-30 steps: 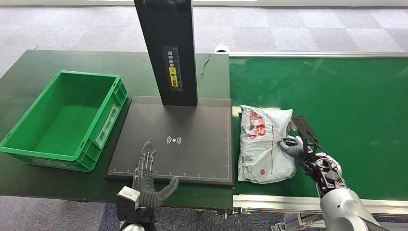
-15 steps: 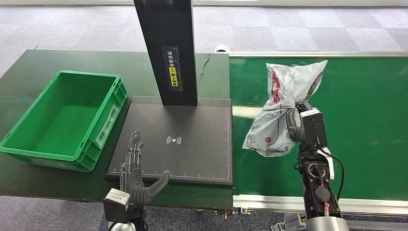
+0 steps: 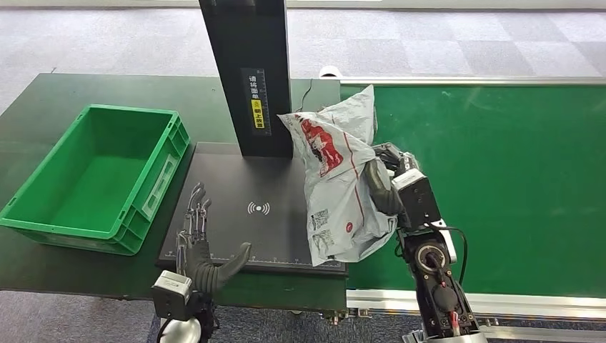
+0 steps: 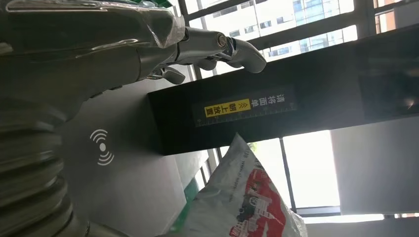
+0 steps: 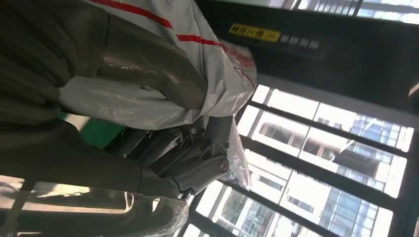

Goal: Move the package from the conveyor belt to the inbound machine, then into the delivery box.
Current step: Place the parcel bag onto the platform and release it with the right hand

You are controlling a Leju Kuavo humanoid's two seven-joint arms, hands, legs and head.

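Note:
My right hand [image 3: 389, 187] grips a grey plastic package [image 3: 336, 179] with red print and holds it in the air over the right edge of the black inbound machine plate [image 3: 236, 229]. The right wrist view has the thumb [image 5: 148, 59] pressed into the bag [image 5: 217, 59]. My left hand [image 3: 204, 250] hovers open over the plate's front left corner, fingers spread and holding nothing; its fingers [image 4: 217, 47] stretch toward the machine's black post [image 4: 276, 108]. The green delivery box [image 3: 100, 175] stands empty at the left.
The machine's black post [image 3: 250, 71] rises behind the plate, close to the package's top. The green conveyor belt [image 3: 500, 157] lies to the right with a metal rail along its front. Dark table surface surrounds the box.
My right hand has lifted the package off the belt and carried it left, from above the belt to over the plate's right edge. The left hand has drifted slightly left and forward.

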